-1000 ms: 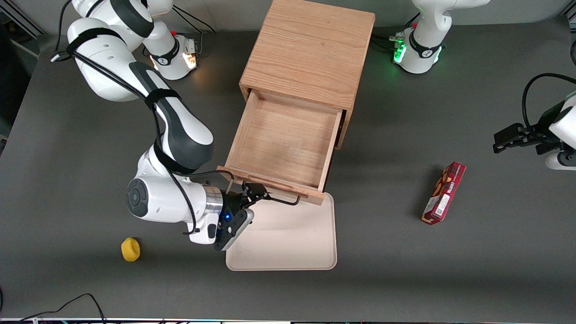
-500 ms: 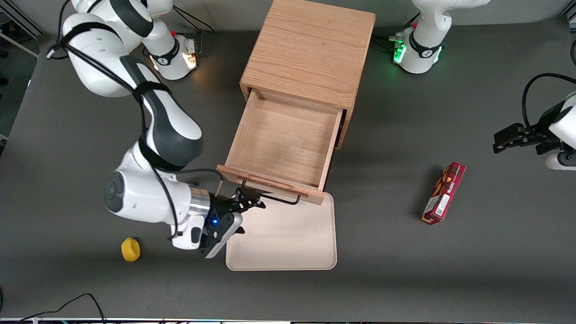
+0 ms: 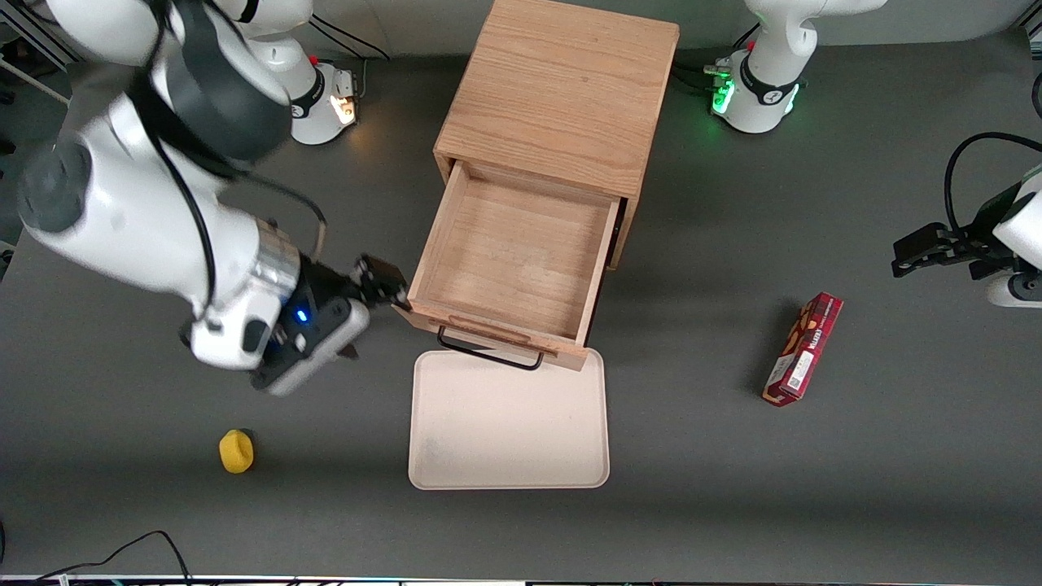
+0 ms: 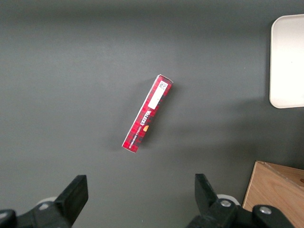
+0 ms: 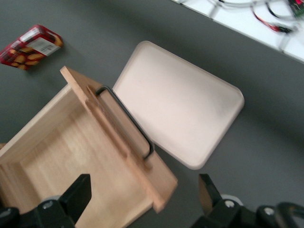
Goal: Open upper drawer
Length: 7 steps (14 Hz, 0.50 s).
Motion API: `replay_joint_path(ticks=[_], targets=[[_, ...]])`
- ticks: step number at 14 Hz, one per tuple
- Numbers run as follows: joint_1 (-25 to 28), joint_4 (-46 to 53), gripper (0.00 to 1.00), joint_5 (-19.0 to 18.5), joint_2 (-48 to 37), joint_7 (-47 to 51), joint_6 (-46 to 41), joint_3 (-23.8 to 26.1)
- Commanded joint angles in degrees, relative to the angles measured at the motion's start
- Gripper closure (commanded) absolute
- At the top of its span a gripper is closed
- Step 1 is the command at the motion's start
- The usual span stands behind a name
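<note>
Your claw (image 3: 381, 286) hangs wide open and empty beside the front corner of the upper drawer (image 3: 515, 255), which stands pulled far out of the cabinet (image 3: 562, 89), so lift clear without clipping that corner or the black handle (image 3: 489, 355).

One wooden cabinet (image 3: 562, 89) with one upper drawer (image 3: 513, 260) pulled out, one beige tray (image 3: 509, 423), one red snack box (image 3: 803, 348), one small yellow object (image 3: 236, 451), two grippers (image 3: 376, 286).
</note>
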Motion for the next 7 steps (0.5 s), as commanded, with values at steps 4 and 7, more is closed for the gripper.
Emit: replay_joint_path(ticks=[4,7], targets=[[-1.9,-14.7,0.00,-0.7,-24.6,12.2,-22.1,-11.6],[-1.9,-34.4,0.00,-0.9,-38.6,12.3,-16.1,-18.7]])
